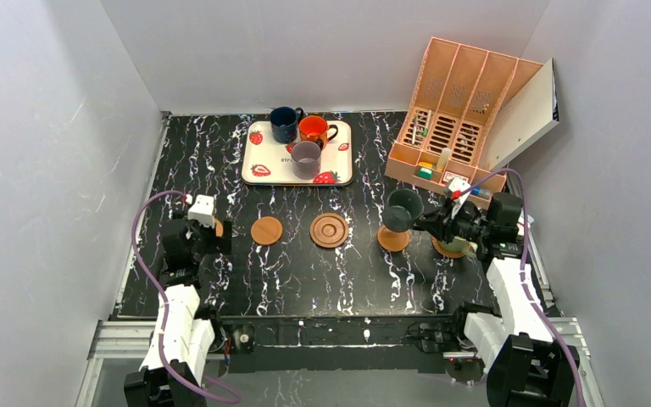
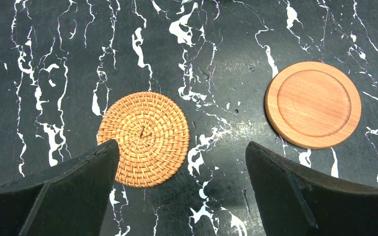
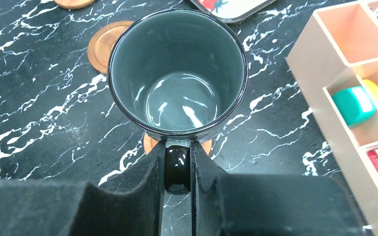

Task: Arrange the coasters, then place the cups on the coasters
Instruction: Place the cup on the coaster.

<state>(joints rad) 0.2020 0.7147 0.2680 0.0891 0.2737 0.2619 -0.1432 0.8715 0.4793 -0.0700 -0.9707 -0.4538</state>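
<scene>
Grey walls box in a black counter (image 1: 305, 280) with white streaks. At 2 o'clock stands the big pink rack (image 1: 462, 110). At 12 o'clock is the strawberry tray (image 1: 263, 153). On it sit the navy cup (image 1: 285, 124), the orange-red cup (image 1: 314, 129) and the mauve cup (image 1: 306, 158). I see a pale green cup under my right arm.

At 3 o'clock my right fingers (image 3: 147, 191) are pinched tight on the handle of the dark grey-green cup (image 3: 177, 73). It hangs upright over a smooth coaster (image 1: 393, 241); I cannot tell if they touch. At 9 o'clock my left fingers (image 2: 78, 182) are spread wide and hold nothing, above a wicker coaster (image 2: 144, 139). At its 3 o'clock lies the other smooth coaster (image 2: 313, 104), then the ringed coaster (image 1: 329, 230). The other wicker coaster (image 1: 449, 250) peeks out under my right arm.

I only hold the handle, so I think the cup could tip. If it lands off the middle, it could sit crooked or push its coaster away.
</scene>
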